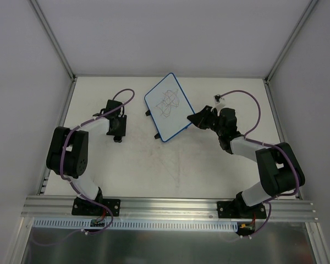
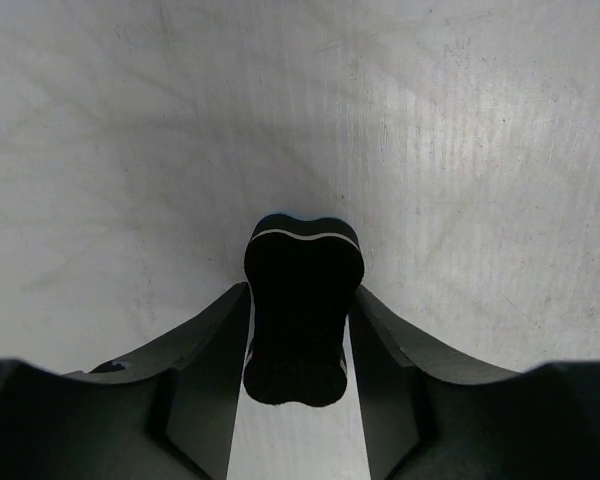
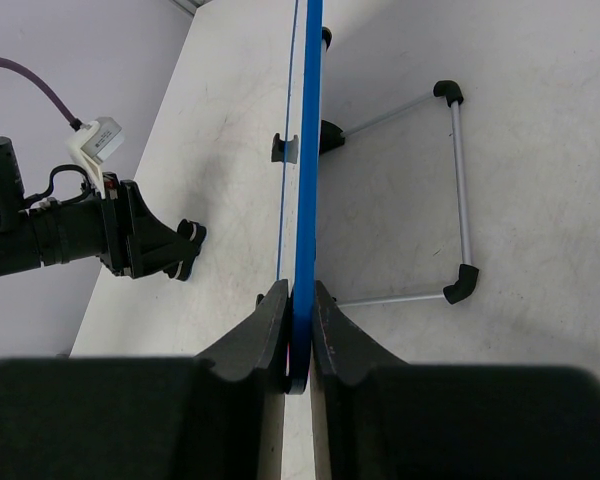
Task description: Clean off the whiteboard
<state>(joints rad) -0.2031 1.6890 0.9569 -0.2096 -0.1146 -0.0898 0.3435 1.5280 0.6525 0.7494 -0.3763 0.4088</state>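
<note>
The whiteboard (image 1: 166, 107) stands toward the back middle of the tabletop (image 1: 154, 176), turned at an angle. It has a white face, a thin blue rim and rounded corners, and a tangle of dark scribbles covers the middle of the face. Two small black feet show along its left edge. From the right wrist the board is seen edge-on as a blue strip, and a thin wire stand (image 3: 458, 180) with black end caps juts from its back.

Left of the board and well apart from it, the left jaws point down at the tabletop. They pinch a small black eraser (image 2: 302, 310) by its two sides. Whether the eraser touches the surface cannot be told.

On the right, the right jaws are clamped on the board's right edge, with the blue rim squeezed between them. The scribbled face lies to the left of that grip, between the two sets of jaws.
</note>
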